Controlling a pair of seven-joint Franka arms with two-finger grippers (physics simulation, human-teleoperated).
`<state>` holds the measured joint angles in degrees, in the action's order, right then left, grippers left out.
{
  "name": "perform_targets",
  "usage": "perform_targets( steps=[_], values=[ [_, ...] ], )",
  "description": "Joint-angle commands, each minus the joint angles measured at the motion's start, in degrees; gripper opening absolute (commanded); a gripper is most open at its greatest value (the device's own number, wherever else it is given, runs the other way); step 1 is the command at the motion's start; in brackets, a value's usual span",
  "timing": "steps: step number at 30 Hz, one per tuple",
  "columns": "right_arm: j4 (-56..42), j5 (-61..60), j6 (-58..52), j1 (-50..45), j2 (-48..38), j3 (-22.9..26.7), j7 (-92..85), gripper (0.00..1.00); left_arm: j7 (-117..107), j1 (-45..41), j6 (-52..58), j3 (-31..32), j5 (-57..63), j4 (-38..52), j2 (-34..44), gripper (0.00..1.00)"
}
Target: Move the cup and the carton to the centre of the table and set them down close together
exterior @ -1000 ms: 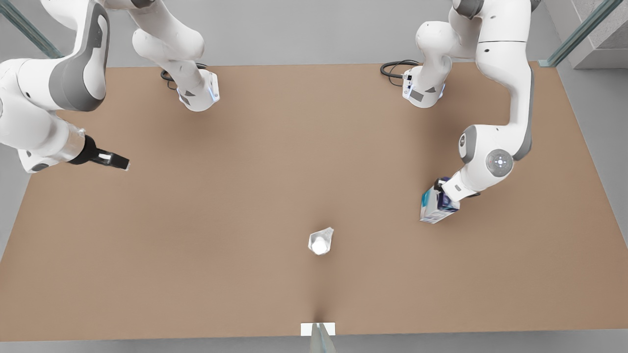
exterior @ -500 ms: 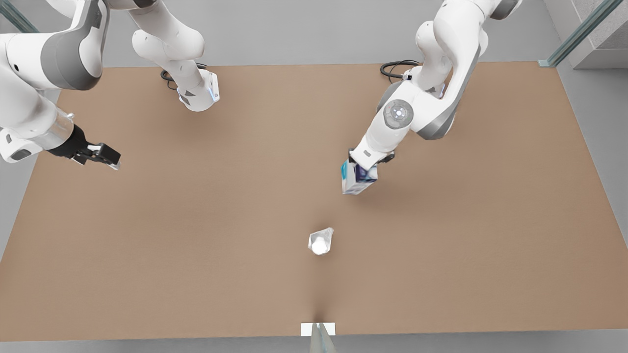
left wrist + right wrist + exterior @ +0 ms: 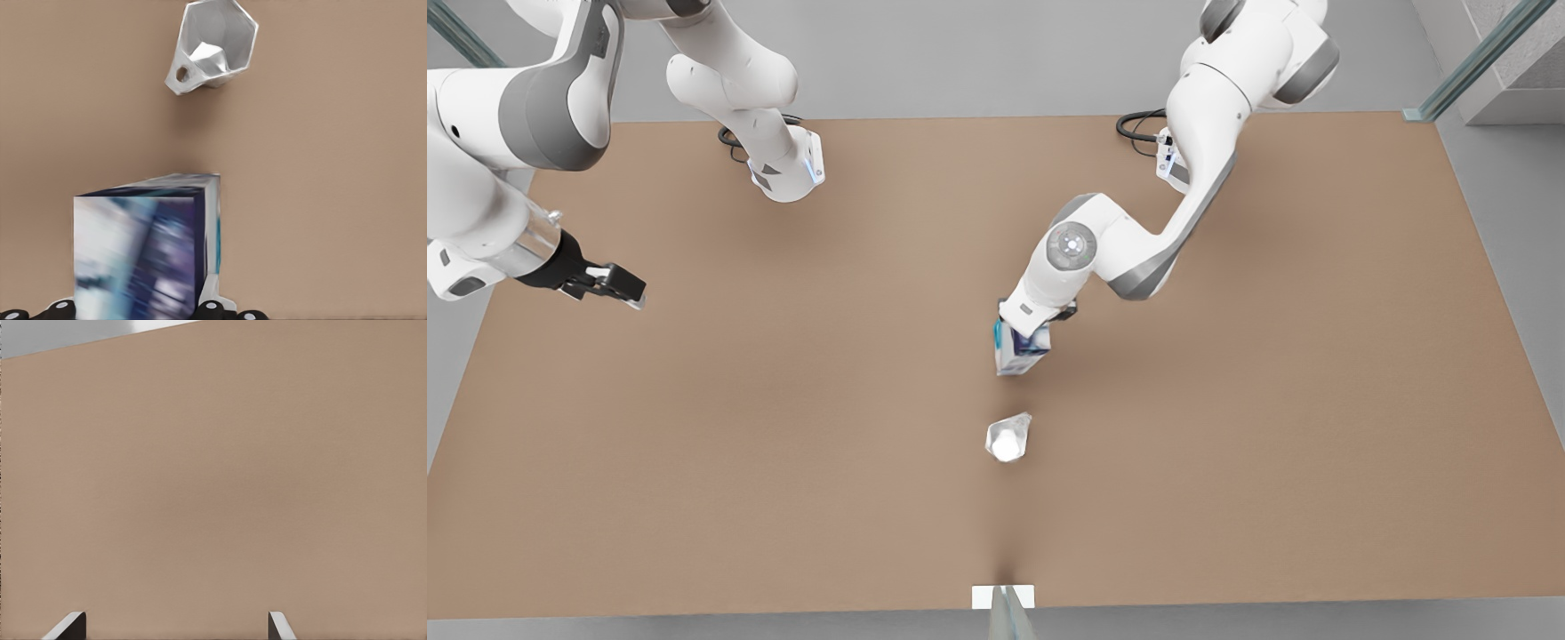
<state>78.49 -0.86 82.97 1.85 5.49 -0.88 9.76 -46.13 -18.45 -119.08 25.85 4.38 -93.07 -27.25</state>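
Carton (image 3: 1021, 348), print illegible, beside cup (image 3: 1008, 437)

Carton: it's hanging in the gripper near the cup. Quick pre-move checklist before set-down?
1. Grip: left gripper shut on the blue, purple and white rectangular carton - ok.
2. Landing spot: bare tan tabletop between carton and small silvery faceted metal cup - ok.
3. Carton touching cup - no, a gap shows in the left wrist view - ok.
4. Carton on the table yet - cannot tell.
5. Cup upright, mouth up - ok.
6. Right gripper open, waiting at the front view's left, far from both - ok.
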Motion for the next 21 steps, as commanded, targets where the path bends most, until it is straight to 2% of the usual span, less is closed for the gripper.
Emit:
perform_targets(
  steps=[1,2,3,4,13,17,19,21],
  values=[
    [0.0,-0.02,0.0,0.09,0.04,0.0,0.0,1.0,0.07,-0.01,-0.01,-0.01,-0.87,-0.01,-0.17,0.7],
    [-0.09,-0.11,0.0,0.09,-0.04,0.0,0.0,1.0,0.16,-0.01,-0.01,-0.01,-0.95,-0.01,-0.17,0.79],
    [-0.09,-0.11,0.0,0.0,-0.04,0.0,0.0,1.0,0.16,-0.01,-0.01,-0.01,-0.87,-0.01,-0.17,0.93],
    [-0.09,-0.11,0.0,0.0,0.04,0.0,0.0,1.0,0.16,-0.01,-0.01,-0.01,-0.78,-0.01,-0.26,1.0],
    [-0.26,-0.19,0.0,0.0,0.22,0.0,0.0,1.0,0.25,-0.71,0.07,-0.01,-0.87,0.17,-0.44,1.0],
    [-0.35,-0.2,0.0,-0.18,0.31,0.0,0.0,1.0,0.86,-0.27,7.36,-0.18,-0.87,5.17,0.35,1.0],
    [-0.35,-0.19,0.0,-0.35,0.4,0.0,0.17,1.0,7.1,4.73,14.75,-0.71,-0.69,9.57,0.35,1.0],
    [-0.35,-0.19,0.0,-0.62,0.4,0.0,0.35,1.0,19.48,14.05,19.58,-0.71,-0.69,11.59,0.35,1.0]
  ],
)
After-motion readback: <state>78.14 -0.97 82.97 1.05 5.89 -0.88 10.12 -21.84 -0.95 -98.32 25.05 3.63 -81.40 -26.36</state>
